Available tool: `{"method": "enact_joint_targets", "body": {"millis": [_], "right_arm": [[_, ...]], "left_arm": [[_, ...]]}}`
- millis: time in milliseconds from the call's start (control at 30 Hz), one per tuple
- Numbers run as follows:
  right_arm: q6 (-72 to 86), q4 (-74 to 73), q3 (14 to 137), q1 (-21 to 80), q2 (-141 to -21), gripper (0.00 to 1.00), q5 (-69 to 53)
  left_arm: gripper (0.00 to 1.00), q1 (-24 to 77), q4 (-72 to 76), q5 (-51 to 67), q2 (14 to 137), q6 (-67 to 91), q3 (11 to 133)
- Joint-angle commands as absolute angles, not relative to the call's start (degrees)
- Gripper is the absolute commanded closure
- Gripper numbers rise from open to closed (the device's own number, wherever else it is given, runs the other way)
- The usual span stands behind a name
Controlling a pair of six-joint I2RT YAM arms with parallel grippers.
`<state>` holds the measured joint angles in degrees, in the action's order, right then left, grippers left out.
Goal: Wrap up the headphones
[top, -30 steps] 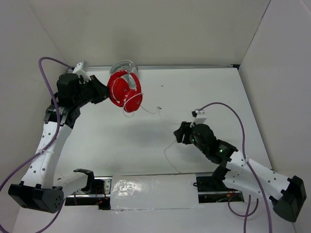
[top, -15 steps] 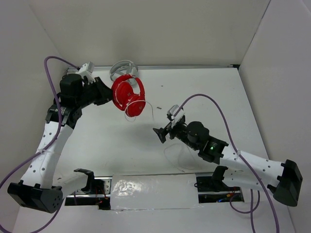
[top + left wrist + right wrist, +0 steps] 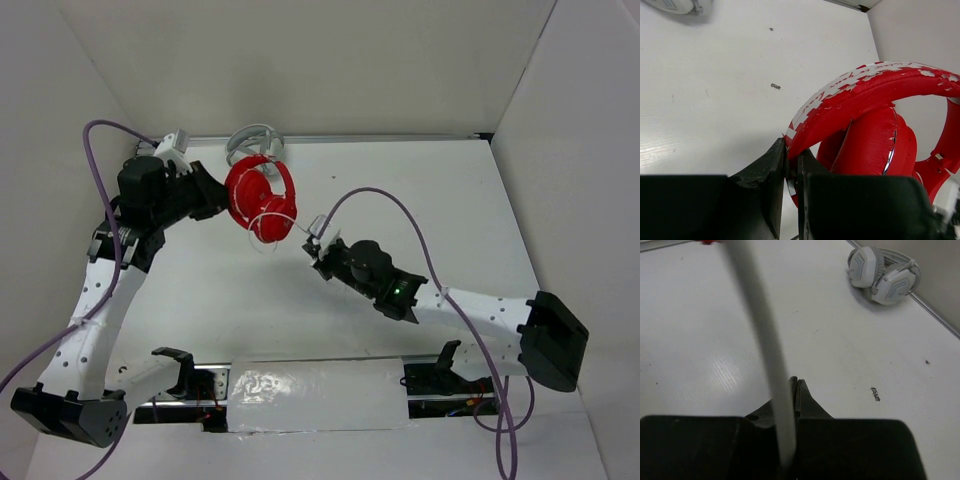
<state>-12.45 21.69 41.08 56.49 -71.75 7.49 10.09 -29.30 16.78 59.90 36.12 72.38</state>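
The red headphones hang above the far left of the table, held by their headband. My left gripper is shut on the end of that headband, which is pinched between the jaws of the gripper. A thin white cable loops below the ear cups. My right gripper sits just right of the headphones. In the right wrist view the gripper is shut, and the blurred white cable runs down from the top into its jaws.
A pair of white-grey headphones lies on the table by the back wall, behind the red ones; it also shows in the right wrist view. White walls close in the table on the left, back and right. A shiny white strip lies at the near edge.
My right arm swung left and forward from the table's right middle up to the headphones, and its gripper went from open to shut on the cable. The left arm shifted the headphones slightly.
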Motion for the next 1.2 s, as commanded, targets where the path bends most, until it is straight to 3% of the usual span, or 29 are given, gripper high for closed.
{"method": "enact_joint_targets", "body": {"millis": [0,233,400,567,867,1167], "right_arm": [[-10.1,28.1,37.4,59.3,-65.1,1.00,12.4],[-9.9,12.0,40.8,65.9,-50.9,1.00,20.6],[-15.5,-1.9,53.7,66.6,-56.2,1.00,22.1],[-23.5,-5.1,61.9,65.8,-63.2,1.00,23.9],[-25.5,-11.0,72.2,47.7,-69.1,1.00,1.6],[-20.2,-10.7,70.0,33.2,-76.8,1.00,-17.1]], "left_arm": [[1.00,10.3,-26.5,13.1,60.1,37.2,73.4],[1.00,11.9,-20.6,12.4,64.0,33.6,65.7],[1.00,18.2,-15.8,12.0,66.4,26.6,60.1],[1.00,25.2,-12.7,9.6,67.5,20.1,58.1],[1.00,39.1,-4.0,11.0,58.3,6.8,46.8],[1.00,40.8,-0.6,18.0,47.2,4.8,42.3]]}}
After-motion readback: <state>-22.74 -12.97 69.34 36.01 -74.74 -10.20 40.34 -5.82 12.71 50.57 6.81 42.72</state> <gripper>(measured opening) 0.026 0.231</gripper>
